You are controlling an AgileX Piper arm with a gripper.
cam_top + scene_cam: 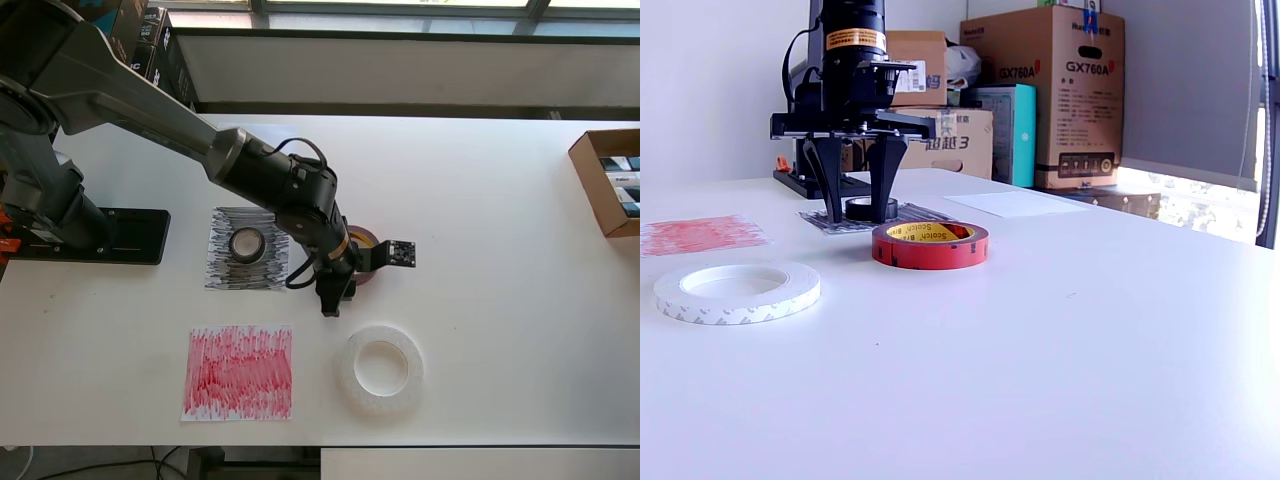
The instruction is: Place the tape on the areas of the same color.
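Gripper (856, 205) with fingers apart, tips down near the table (1090, 330), holding nothing; black tape (247, 242) lies on the black sheet (222, 268); red tape (930, 244) just beside the gripper, off the red sheet (240, 372); white tape (380, 368) on bare table; white sheet (1015, 203) beyond, in the exterior view.

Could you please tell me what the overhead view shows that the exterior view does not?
Only overhead: the open box at its right edge. Only exterior: the white sheet and that the claw is open. Both: red tape, white tape, black tape on the black sheet, red sheet.
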